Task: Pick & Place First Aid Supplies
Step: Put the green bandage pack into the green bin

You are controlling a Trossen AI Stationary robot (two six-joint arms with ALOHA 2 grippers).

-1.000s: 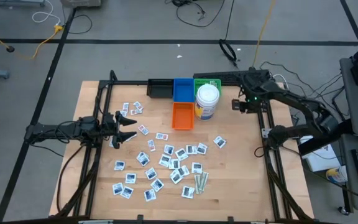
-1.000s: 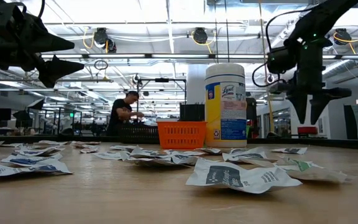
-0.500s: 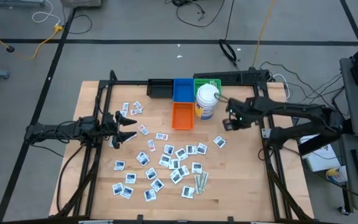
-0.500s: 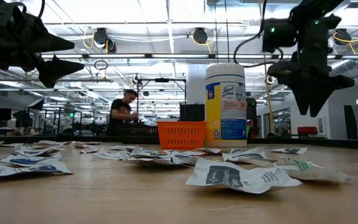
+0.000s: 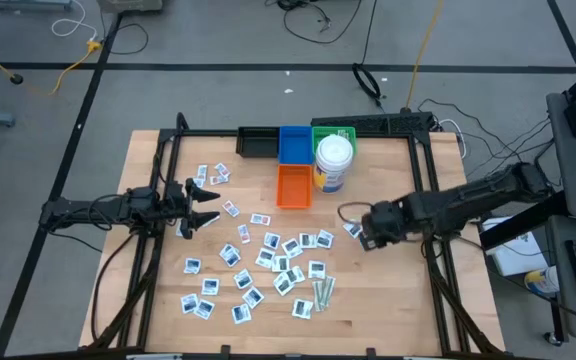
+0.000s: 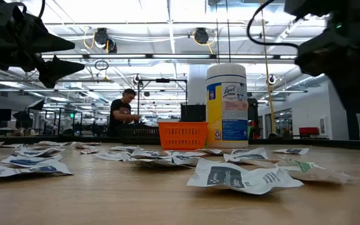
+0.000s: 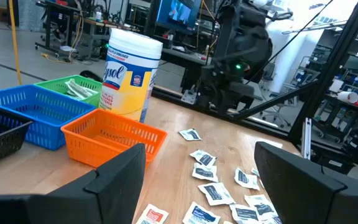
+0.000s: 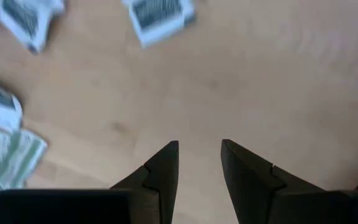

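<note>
Over bare wood right of the packets (image 5: 278,262), my right gripper (image 8: 199,146) points down, fingers slightly parted, holding nothing, one packet (image 5: 352,229) just beside it. My left gripper (image 5: 206,206) hovers spread at the table's left.

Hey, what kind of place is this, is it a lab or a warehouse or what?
Most likely a robotics lab or workshop in a big open industrial hall. Two arms work at a wooden table strewn with first aid packets, cables trail across the floor, and a person stands at benches behind.
</note>
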